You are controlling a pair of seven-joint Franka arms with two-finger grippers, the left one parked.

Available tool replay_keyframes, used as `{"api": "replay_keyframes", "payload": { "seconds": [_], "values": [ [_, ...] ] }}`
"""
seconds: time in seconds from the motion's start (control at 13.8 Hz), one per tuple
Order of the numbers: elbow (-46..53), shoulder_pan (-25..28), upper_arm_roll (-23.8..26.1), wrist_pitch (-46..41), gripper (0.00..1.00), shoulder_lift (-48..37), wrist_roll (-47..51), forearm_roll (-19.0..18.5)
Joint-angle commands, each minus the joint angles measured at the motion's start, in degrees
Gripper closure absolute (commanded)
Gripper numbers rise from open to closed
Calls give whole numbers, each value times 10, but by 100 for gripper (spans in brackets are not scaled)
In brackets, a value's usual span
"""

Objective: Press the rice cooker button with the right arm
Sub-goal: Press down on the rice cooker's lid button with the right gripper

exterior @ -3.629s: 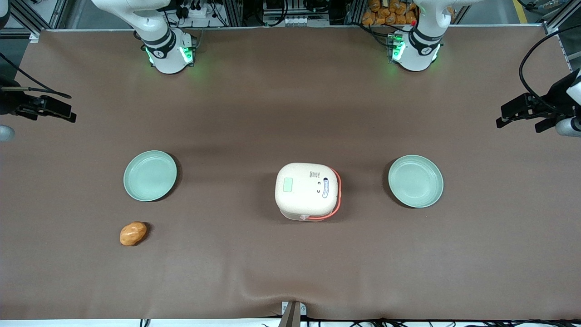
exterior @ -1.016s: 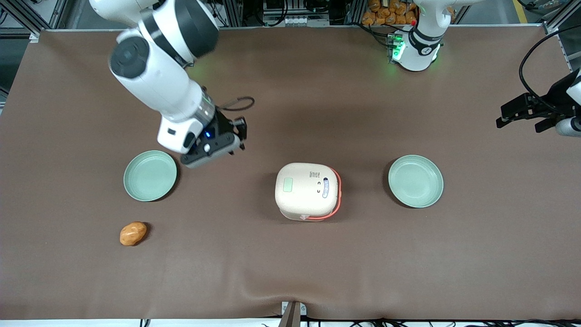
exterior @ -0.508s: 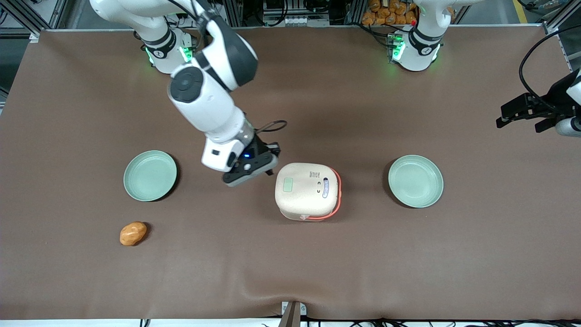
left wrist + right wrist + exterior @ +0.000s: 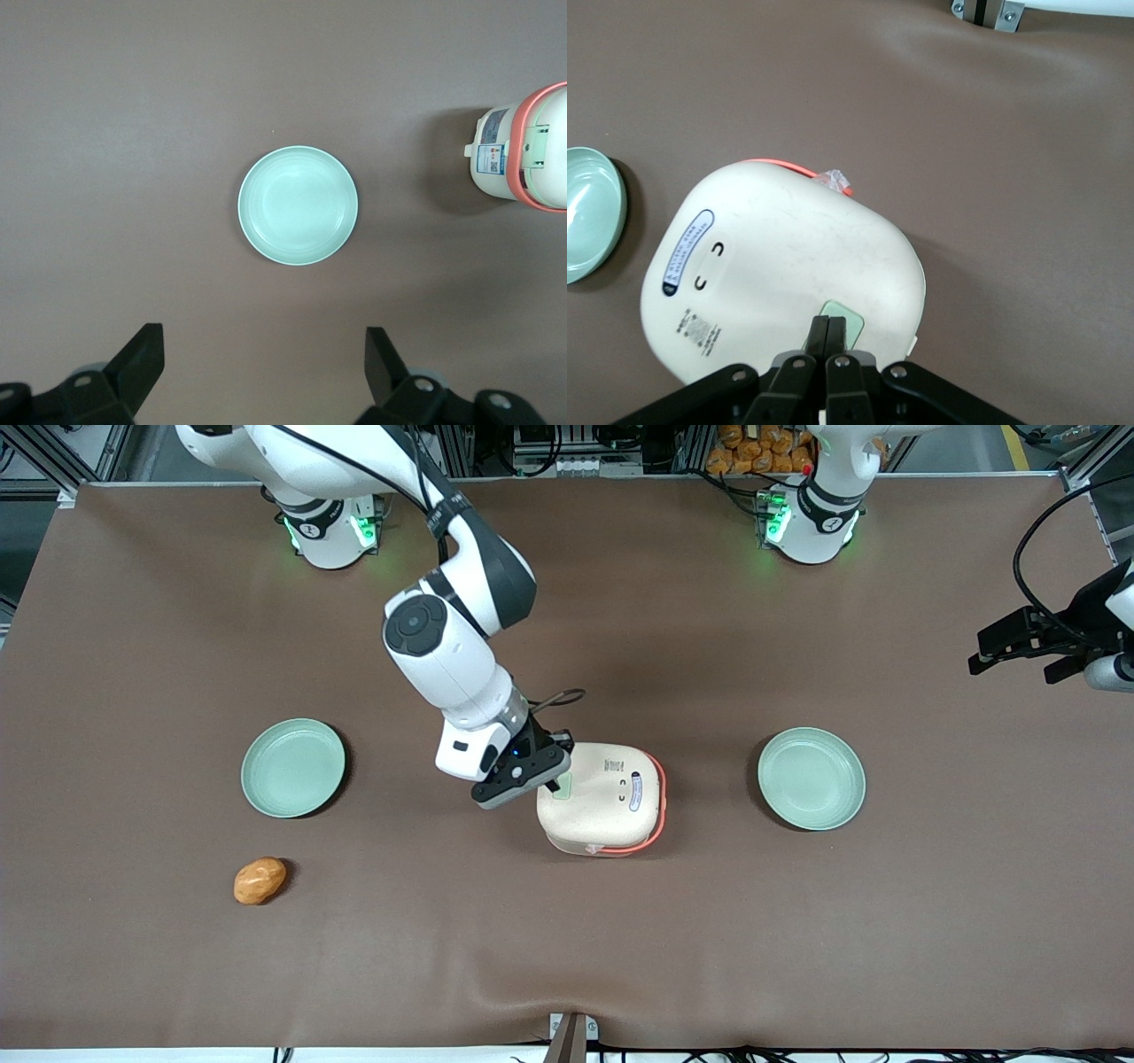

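Button (image 4: 841, 321) on rice cooker (image 4: 602, 797) sits under the pinched-together pincer (image 4: 827, 337).

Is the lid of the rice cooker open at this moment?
No, the rice cooker has its cream lid down flat, and the gripper, fingers together, is over the button.

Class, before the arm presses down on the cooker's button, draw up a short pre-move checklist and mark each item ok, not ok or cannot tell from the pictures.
1. Gripper lined up over the button: ok, the fingertips sit at the button's edge in the right wrist view.
2. Jaws shut to make one pressing tip: ok, the two fingers lie together.
3. Rice cooker upright with its lid closed: ok.
4. Tip already touching the button: cannot tell.
5. Nothing lying on the lid in the way: ok, only its printed label shows.
6. Neighbours apart from the cooker: ok, both plates and the orange object lie well away.
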Motion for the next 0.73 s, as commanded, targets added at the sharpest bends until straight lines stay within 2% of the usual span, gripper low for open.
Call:
{"api": "replay_keyframes", "payload": {
  "seconds": [0.0,0.65],
  "values": [
    [29,6,-6,6,100,25,3,10],
    [28,16,-6,6,100,39,3,11]
  ]
}}
